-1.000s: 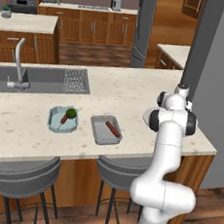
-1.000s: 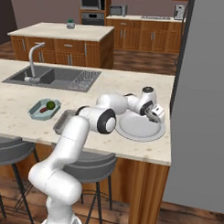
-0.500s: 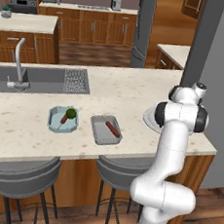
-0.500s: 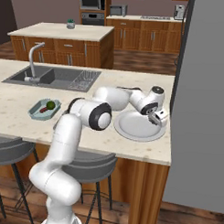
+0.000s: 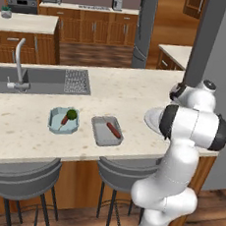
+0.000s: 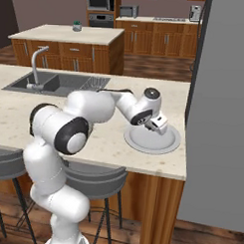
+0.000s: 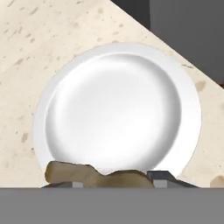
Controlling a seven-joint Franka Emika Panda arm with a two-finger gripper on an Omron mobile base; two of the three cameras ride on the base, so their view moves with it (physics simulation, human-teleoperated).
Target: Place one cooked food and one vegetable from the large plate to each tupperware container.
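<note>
the jaws of the gripper [image 6: 160, 126] hang over the large plate [image 6: 168, 144], at the right end of the desk [image 5: 117, 93]. in the hand view a lumpy brown piece [image 7: 94, 175] lies across the bottom edge, level with the finger tips, and appears to be clamped between them; what kind of food it is cannot be told from its shape. in that view the plate's bowl is bare and white, so the brown piece seems to be the last item taken from it.

the light blue container [image 5: 63, 120] sits well to the left, near the front of the desk, and already holds a green round vegetable [image 5: 72, 114] and an orange-red stick [image 5: 65, 120]. the grey container [image 5: 105, 131] stands just beside it on its right, between it and the plate, and holds one reddish sausage-like piece [image 5: 114, 130] lying diagonally.

the relation that governs the coming move: the grey container lies to the robot's left of the jaws, along the desk's front edge, with its long axis running from front to back. judged from these contents, the grey container lacks one item, so the carried piece probably belongs there, beside the sausage. the sink [image 5: 34, 80] lies further back and is not a target.
</note>
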